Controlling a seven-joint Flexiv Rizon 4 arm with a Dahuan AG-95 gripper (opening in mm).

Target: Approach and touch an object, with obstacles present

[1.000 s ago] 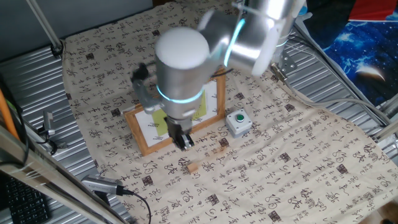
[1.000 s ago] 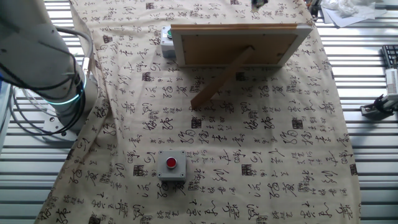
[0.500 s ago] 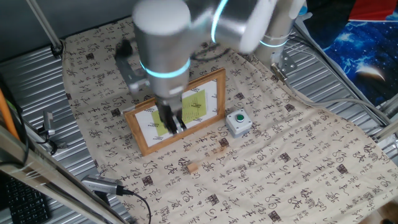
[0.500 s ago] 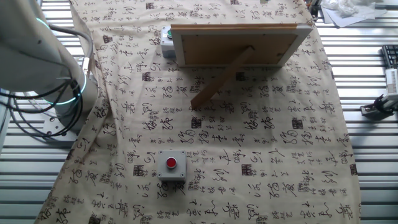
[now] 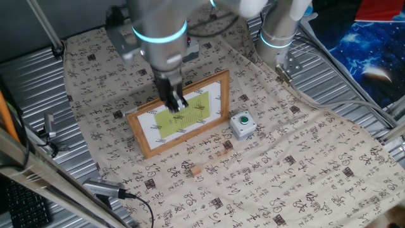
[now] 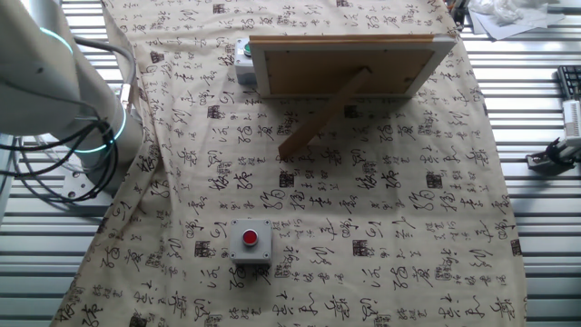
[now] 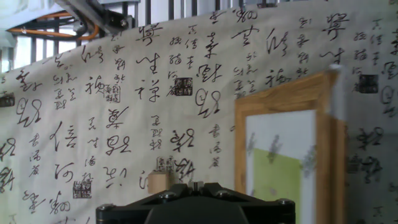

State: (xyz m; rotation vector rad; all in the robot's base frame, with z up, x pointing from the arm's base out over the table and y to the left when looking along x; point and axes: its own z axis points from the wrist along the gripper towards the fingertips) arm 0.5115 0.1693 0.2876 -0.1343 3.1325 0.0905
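Observation:
The tiny light-tan wooden cube [image 5: 196, 170] lies on the patterned cloth in front of the picture frame. It also shows in the hand view [image 7: 158, 182], just above the gripper body. The big light-wood picture frame [image 5: 180, 115] with white mat and yellow-green sheet stands propped; its left part shows in the hand view [image 7: 292, 155] and its back in the other fixed view [image 6: 349, 65]. My gripper [image 5: 176, 101] hangs above the frame's front face, well back from the cube, fingers together and empty. In the hand view only part of its dark body shows. The other fixed view hides the cube and gripper.
A grey box with a green button [image 5: 242, 124] stands right of the frame. A grey box with a red button [image 6: 251, 239] sits behind it. The frame's stand leg [image 6: 325, 113] juts out at the back. A brownish stain shows on the cloth near the cube.
The arm has swung up and back to the left, from low by the frame's front edge near the cube to above the frame's face. The objects have not moved.

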